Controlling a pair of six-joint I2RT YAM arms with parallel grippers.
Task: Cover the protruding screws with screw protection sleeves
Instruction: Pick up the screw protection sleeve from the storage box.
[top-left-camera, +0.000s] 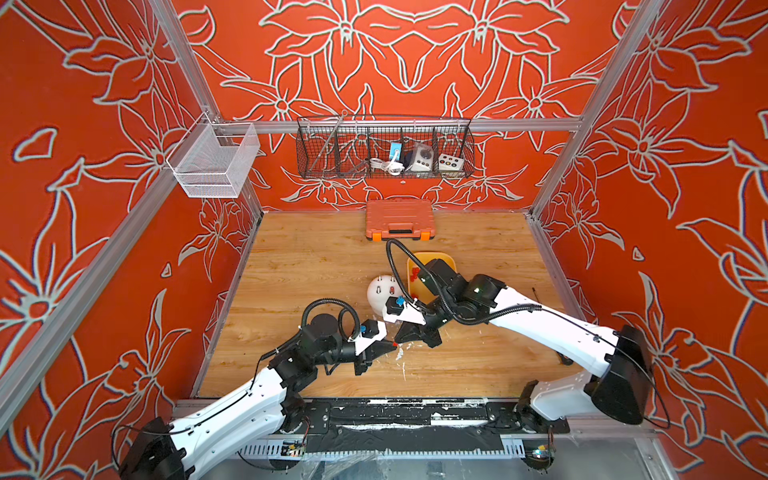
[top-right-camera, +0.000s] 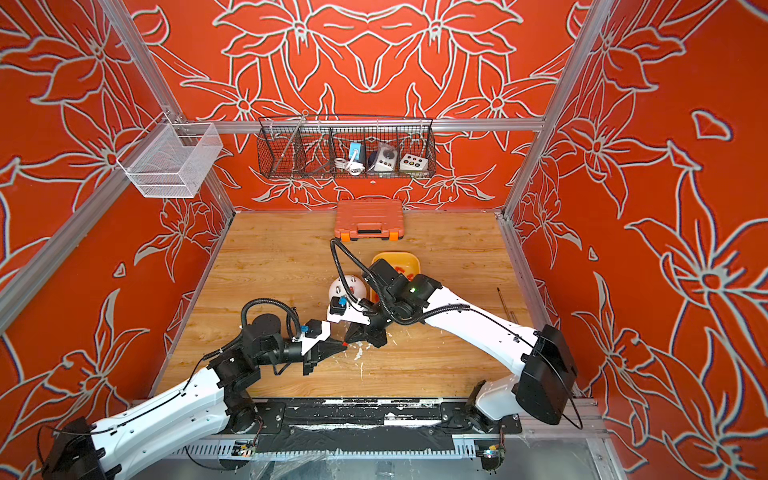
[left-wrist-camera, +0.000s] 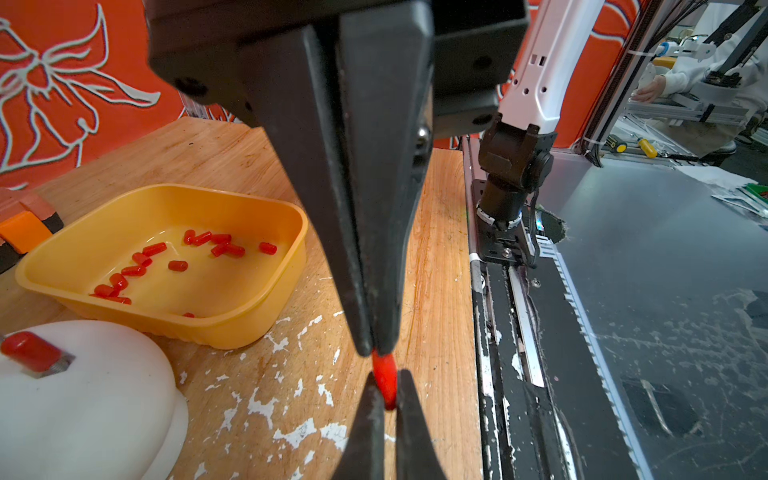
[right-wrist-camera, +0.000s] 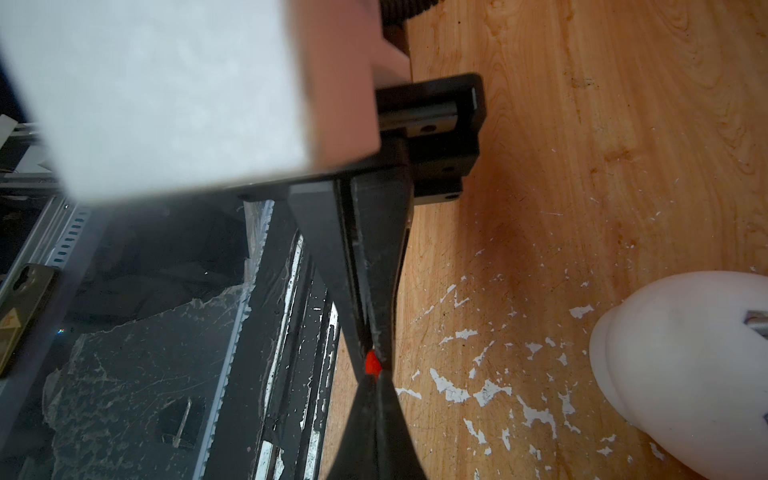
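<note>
Red sleeve (left-wrist-camera: 384, 380), one, pinched by two grippers (left-wrist-camera: 376, 353) (right-wrist-camera: 374, 355).

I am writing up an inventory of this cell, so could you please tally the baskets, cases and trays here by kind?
White mesh basket: 1
Black wire basket: 1
Orange tool case: 1
Yellow tray: 1
Total: 4

Red floral walls (top-left-camera: 415, 62) enclose a scuffed wooden tabletop (top-left-camera: 311, 257) framed by aluminium rails (top-left-camera: 519, 124).
</note>
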